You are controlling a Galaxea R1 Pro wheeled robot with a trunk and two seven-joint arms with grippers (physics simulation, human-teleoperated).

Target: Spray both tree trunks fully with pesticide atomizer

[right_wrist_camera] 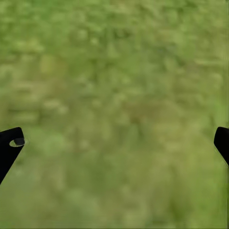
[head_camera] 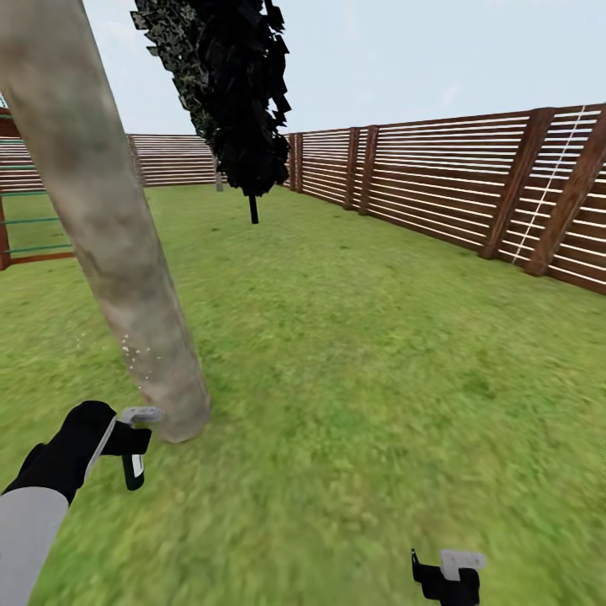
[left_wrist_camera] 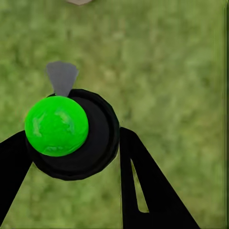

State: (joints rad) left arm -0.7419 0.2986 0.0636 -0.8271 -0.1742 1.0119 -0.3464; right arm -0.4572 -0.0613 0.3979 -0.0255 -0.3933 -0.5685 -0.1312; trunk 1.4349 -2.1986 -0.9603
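A thick tree trunk (head_camera: 109,244), mottled grey-brown with greenish patches, leans up from the lawn (head_camera: 353,362) at the left. My left gripper (head_camera: 126,439) is shut on the pesticide atomizer (head_camera: 135,461) right beside the trunk's base, grey nozzle toward the bark. A few whitish pesticide specks (head_camera: 133,352) float at the trunk's lower left side. In the left wrist view the atomizer (left_wrist_camera: 71,133) shows as a black round body with a green cap and grey nozzle, held between the fingers (left_wrist_camera: 143,186). My right gripper (head_camera: 449,579) hangs open over grass, and the right wrist view shows its fingertips (right_wrist_camera: 10,143) wide apart.
A dark narrow cypress-like tree (head_camera: 240,93) on a thin trunk stands further back. A reddish-brown slat fence (head_camera: 454,185) runs along the right and the far side. A red and green frame (head_camera: 21,223) stands at the left edge. Open lawn lies ahead and to the right.
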